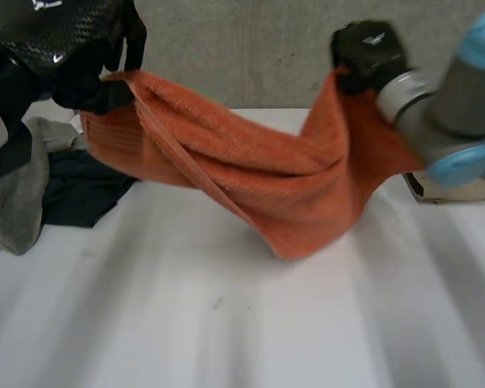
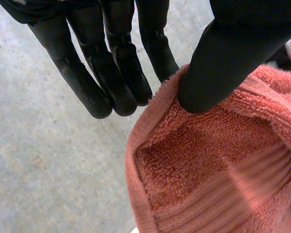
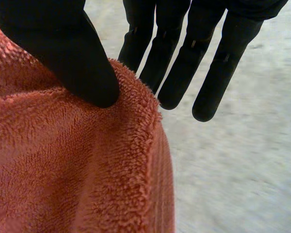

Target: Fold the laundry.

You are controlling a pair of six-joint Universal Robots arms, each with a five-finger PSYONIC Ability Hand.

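The white worktop point(image 1: 226, 323) lies mostly bare across the near side. Above its far half hangs the orange towel point(image 1: 250, 174), slung between the two hands and sagging in a twisted swag. Its lowest fold dips toward the middle of the worktop, and I cannot tell whether it touches. At the far left a grey cloth point(image 1: 20, 202) and a dark cloth point(image 1: 81, 190) lie heaped together.

The left hand point(image 1: 89, 65) pinches the towel's left top corner between thumb and straight fingers, and the right hand point(image 1: 368, 52) pinches the right top corner the same way.

This looks like the opening step, lifting and spreading the towel. The next move probably calls for drawing the hands apart to take out the twist, then laying the towel flat.

The towel's lower corners are lost in its folds, and an object at the far right point(image 1: 453, 187) is cut off behind the right arm.
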